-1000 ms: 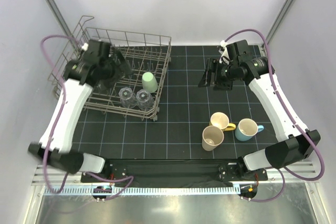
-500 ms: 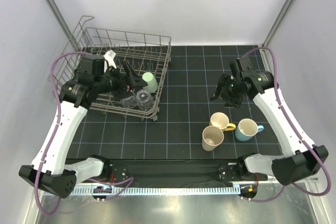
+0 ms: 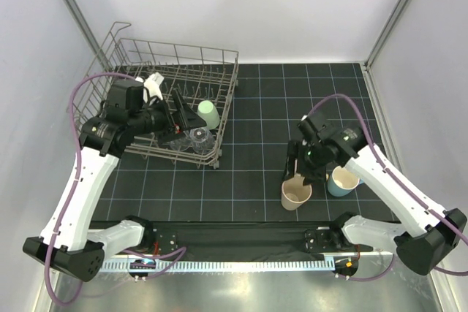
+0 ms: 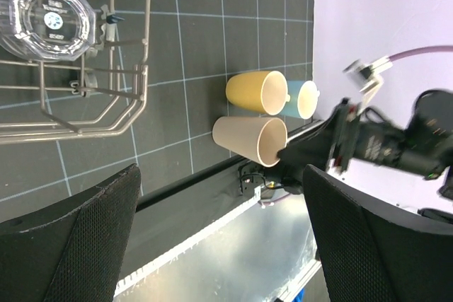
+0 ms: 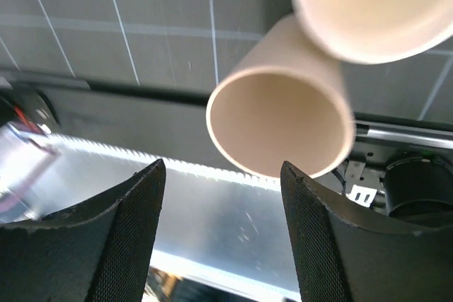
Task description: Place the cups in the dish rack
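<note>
Tan cup point(image 3: 296, 195), upright on the desk point(image 3: 248, 173) at 4 o'clock of the dish rack point(image 3: 179, 46): likely light, stiff and smooth-walled, so pinch it across the rim. Right hand point(image 3: 296, 174) hovers above it, spread apart. Left hand point(image 3: 181, 111) is spread over the rack.

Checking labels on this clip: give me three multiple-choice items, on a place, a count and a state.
1. The green cup is: A in the rack; B outside it; C in a gripper.
2. Cups on the mat, outside the rack: A two; B three; C five.
3. The right gripper is: A shut on a cup; B shut, empty; C open.
A: it sits among the rack's wires. B: the left wrist view shows three together. C: its fingers stand apart, the tan cup beyond them.
</note>
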`<state>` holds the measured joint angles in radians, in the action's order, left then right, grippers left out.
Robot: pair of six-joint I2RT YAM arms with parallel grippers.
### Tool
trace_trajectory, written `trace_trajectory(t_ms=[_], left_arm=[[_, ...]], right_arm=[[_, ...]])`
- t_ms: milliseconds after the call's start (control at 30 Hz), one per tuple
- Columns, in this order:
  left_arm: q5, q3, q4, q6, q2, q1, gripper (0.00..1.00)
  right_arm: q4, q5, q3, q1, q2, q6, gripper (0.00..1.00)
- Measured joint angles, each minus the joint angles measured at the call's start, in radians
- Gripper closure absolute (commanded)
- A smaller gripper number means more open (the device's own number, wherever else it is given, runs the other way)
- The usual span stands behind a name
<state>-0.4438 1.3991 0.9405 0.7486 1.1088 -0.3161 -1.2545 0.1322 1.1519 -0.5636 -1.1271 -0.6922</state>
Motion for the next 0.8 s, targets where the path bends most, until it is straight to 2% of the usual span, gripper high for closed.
trace_trajectory(t_ms=[200, 433, 600, 633, 800], left_arm=[[-0.002, 0.000, 0.009, -0.001, 0.017, -0.005, 0.08], [-0.002, 0.001, 0.032, 0.003, 0.017, -0.005, 0.10], [0.003, 0.001, 0.052, 0.024, 0.004, -0.005, 0.11], [0.006, 0.001, 0.056, 0.031, -0.003, -0.005, 0.11], [0.027, 0.000, 0.068, 0.064, -0.060, -0.005, 0.12]], right_arm=[[0.051, -0.011, -0.099, -0.156, 0.008, -0.027, 0.33], [0.153, -0.076, -0.206, -0.182, -0.015, -0.017, 0.36], [0.231, -0.096, -0.251, -0.189, -0.052, 0.005, 0.43], [0.243, -0.098, -0.258, -0.192, -0.056, 0.009, 0.49], [0.287, -0.103, -0.279, -0.202, -0.058, 0.030, 0.58]])
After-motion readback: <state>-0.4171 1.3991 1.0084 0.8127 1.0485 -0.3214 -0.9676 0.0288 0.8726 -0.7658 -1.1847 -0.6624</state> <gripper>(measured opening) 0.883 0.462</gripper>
